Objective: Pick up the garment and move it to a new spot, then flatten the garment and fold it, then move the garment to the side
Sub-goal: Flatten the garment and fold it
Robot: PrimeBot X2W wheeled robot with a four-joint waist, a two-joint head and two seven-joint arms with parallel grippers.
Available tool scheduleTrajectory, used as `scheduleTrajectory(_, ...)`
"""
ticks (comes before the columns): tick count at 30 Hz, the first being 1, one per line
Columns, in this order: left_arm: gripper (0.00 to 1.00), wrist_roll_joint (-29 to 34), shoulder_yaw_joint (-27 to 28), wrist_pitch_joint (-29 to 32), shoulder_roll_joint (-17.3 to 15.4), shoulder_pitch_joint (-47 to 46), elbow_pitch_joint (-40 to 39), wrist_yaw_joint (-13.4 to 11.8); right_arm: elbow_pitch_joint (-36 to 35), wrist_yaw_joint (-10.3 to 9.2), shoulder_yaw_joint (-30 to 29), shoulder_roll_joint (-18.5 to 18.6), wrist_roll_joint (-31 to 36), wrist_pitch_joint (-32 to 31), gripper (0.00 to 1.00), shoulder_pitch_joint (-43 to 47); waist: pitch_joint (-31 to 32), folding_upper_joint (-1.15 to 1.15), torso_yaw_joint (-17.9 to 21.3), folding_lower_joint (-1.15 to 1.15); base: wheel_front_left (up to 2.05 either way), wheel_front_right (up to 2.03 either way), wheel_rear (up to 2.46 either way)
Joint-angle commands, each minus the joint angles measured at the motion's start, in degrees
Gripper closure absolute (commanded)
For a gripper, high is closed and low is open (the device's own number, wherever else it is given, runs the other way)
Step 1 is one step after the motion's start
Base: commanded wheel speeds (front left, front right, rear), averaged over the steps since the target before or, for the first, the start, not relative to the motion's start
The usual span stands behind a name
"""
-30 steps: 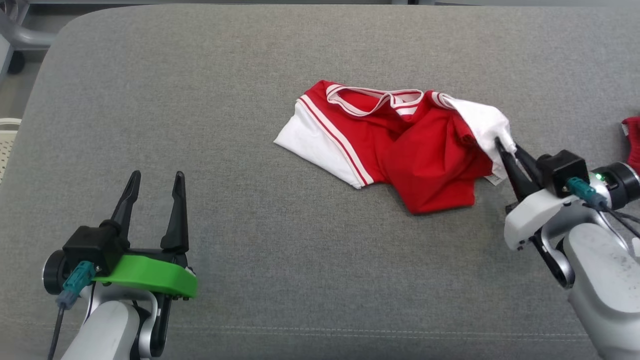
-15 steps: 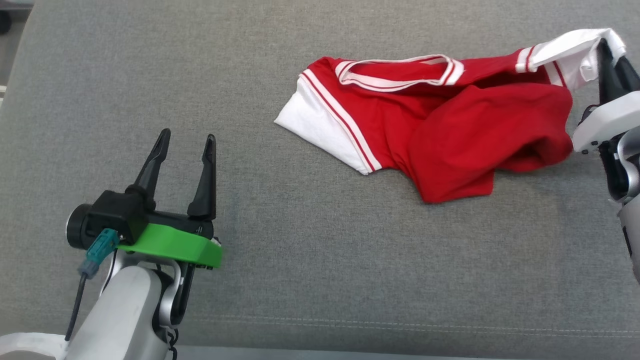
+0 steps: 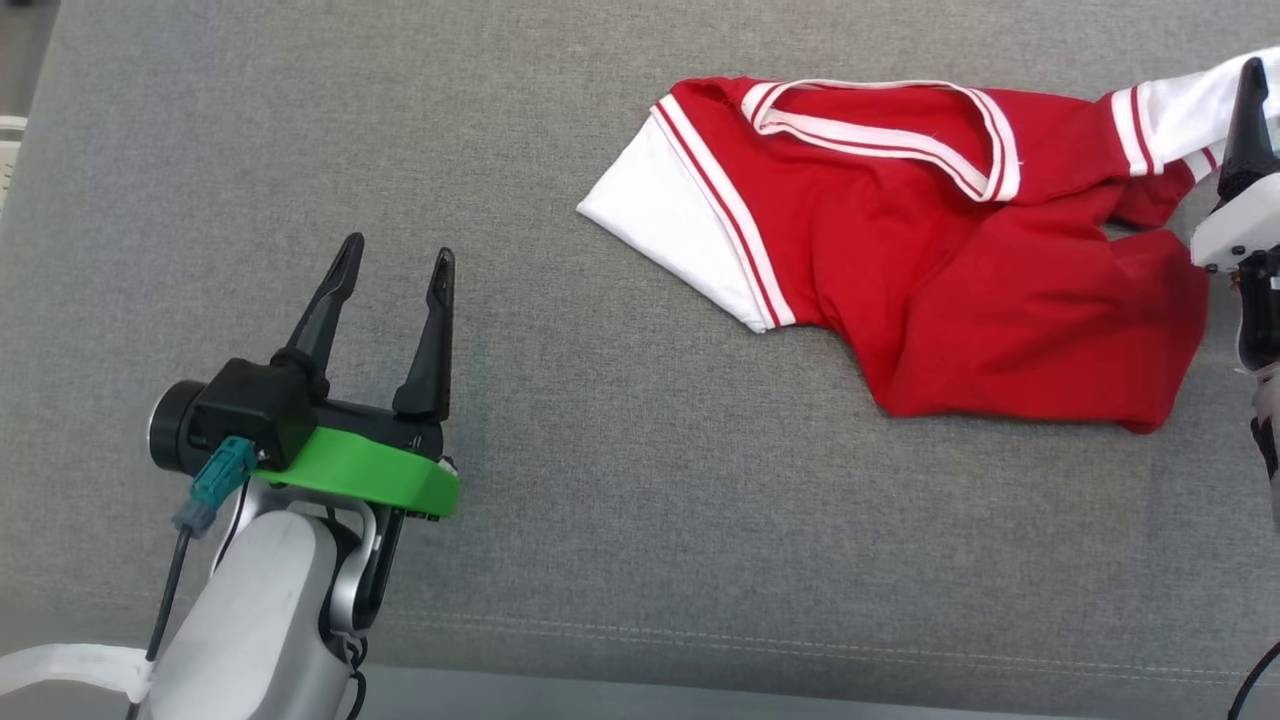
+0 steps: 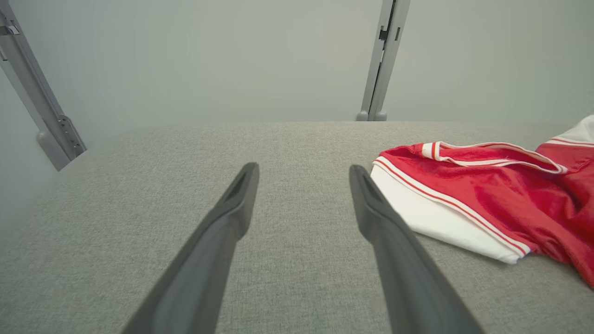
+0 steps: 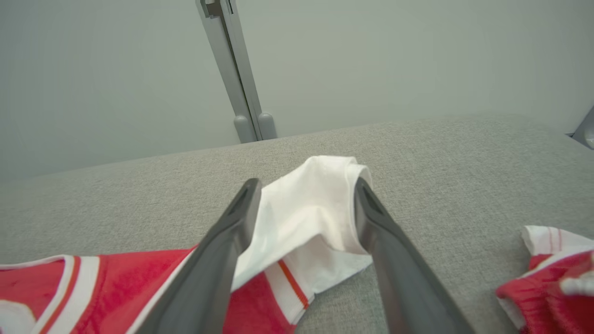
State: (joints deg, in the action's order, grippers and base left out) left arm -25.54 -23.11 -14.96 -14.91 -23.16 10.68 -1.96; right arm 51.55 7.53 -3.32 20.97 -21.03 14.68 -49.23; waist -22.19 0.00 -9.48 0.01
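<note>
The garment point(image 3: 950, 250) is a red shirt with white sleeves and white-striped trim, lying partly spread and still rumpled on the grey padded surface point(image 3: 620, 480). Its right white sleeve point(image 5: 311, 218) lies loose between the spread fingers of my right gripper point(image 5: 306, 185), which is open; one dark finger point(image 3: 1250, 120) shows at the head view's right edge. My left gripper point(image 3: 398, 250) is open and holds nothing, well to the left of the shirt. In the left wrist view, the left gripper point(image 4: 302, 169) points past the garment's left sleeve point(image 4: 445, 222).
Another red and white cloth point(image 5: 547, 269) lies on the surface right of my right gripper. Grey metal posts point(image 5: 236, 79) stand behind the surface's far edge. The front seam point(image 3: 800, 650) runs near the bottom of the head view.
My right gripper drew the white sleeve out to the right, stretching the shirt wider, then opened and let the sleeve go. The head camera has shifted. The left gripper stays open.
</note>
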Motion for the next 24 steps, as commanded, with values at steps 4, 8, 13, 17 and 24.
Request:
scheduleTrajectory(4,0.00,0.89,1.04,-0.20,-0.12,1.10,0.05,0.06,-6.53,-0.08,1.03,-1.18,0.01,0.57,0.00,5.31,2.01,0.00,2.21,-0.01,0.00,0.00,0.00)
scheduleTrajectory(8,0.00,1.36,2.06,-0.20,-0.66,2.19,-0.12,-0.37,-16.72,-0.08,0.81,-4.07,1.31,0.45,0.00,13.52,4.06,0.00,3.92,-0.01,0.00,0.00,0.00)
scheduleTrajectory(13,0.00,1.45,3.05,-0.20,-1.56,4.47,-0.19,-1.23,-27.55,-0.08,0.72,-8.36,2.72,0.45,0.00,23.78,7.01,0.00,5.98,-0.01,0.00,0.00,0.00)
scheduleTrajectory(17,0.00,1.13,3.95,-0.08,-2.41,6.95,-0.50,-2.59,-34.34,-0.08,1.58,-11.43,3.89,0.45,0.00,30.93,9.75,0.00,7.49,-0.01,0.00,0.00,0.00)
scheduleTrajectory(24,0.00,0.52,5.26,0.78,-4.04,11.59,-2.48,-4.68,-43.09,-0.08,2.38,-14.81,7.18,0.45,0.00,40.74,14.00,0.00,8.97,-0.01,0.00,0.00,0.00)
